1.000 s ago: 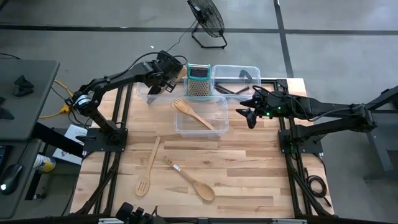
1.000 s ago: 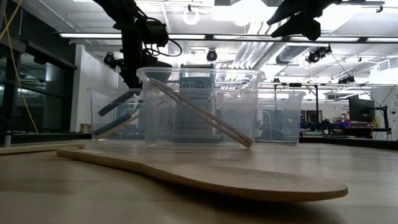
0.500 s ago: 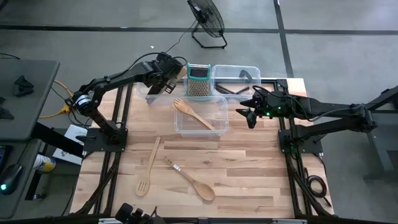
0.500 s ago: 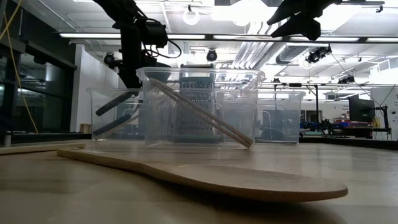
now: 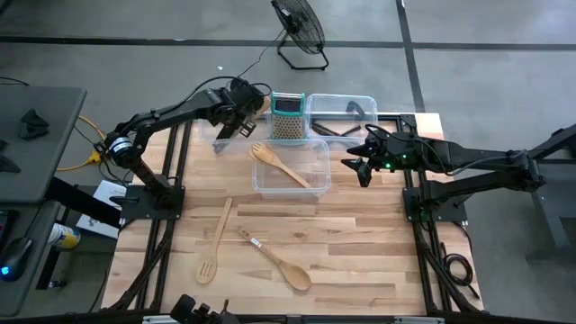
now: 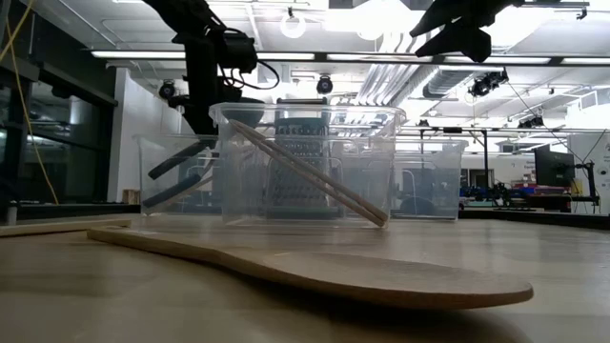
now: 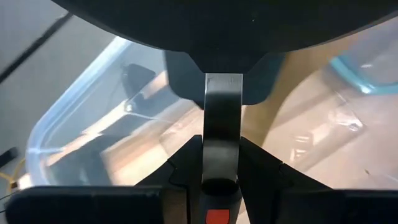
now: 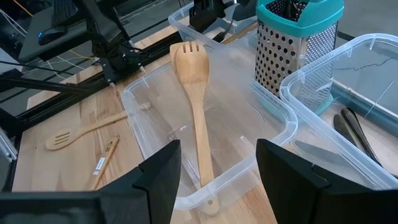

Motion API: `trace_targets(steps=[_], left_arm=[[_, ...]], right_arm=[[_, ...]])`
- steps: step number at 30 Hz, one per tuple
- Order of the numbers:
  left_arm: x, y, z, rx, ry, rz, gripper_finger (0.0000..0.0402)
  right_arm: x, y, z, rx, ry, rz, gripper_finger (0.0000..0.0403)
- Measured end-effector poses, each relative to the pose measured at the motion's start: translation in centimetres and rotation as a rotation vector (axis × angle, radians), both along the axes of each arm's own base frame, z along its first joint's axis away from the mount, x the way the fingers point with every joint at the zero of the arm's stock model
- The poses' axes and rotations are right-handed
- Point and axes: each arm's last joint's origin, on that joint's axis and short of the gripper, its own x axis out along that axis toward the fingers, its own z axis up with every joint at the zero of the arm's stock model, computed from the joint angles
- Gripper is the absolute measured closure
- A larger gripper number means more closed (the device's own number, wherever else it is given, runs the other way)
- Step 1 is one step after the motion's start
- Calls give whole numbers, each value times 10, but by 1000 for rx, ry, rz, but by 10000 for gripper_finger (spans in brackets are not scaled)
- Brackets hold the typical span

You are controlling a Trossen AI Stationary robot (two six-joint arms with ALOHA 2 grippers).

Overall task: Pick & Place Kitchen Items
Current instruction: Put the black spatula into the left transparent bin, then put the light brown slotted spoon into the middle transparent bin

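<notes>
Two dark robot arms over the wooden desk (image 5: 360,234): left hand (image 5: 236,121) at 11 o'clock, grip can't tell; right hand (image 5: 358,160) at 2 o'clock, half open, empty. Light wooden fork-spoon (image 5: 286,166) lies in the clear plastic bin (image 5: 319,175).

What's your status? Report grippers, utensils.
Left gripper over far-left bin. Right gripper open, beside front bin. Wooden fork in front bin; slotted spoon and wooden spoon on table. Grater behind front bin.

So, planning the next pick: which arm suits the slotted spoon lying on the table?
Left, probably. The slotted spoon lies on the left arm's side; the right end effector hovers open beyond the middle bin.
</notes>
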Motion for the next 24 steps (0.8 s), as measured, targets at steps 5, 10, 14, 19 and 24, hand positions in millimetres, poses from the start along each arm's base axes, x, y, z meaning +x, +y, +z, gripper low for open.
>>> trace_targets(steps=[5, 10, 14, 19, 24], left_arm=[[1, -1, 0, -29, -23, -16, 286], [1, -1, 0, -27, -19, -13, 214], [1, -1, 0, -21, -21, -15, 181], [-4, -4, 9, 1, -40, -13, 176], [-13, -11, 26, 36, -81, -14, 176]], right_arm=[[0, 0, 0, 3, 4, 6, 202], [0, 1, -1, 11, 5, 20, 202], [0, 1, -1, 13, 5, 26, 202], [0, 1, -1, 26, 3, 47, 202], [0, 2, -1, 36, 3, 67, 202]])
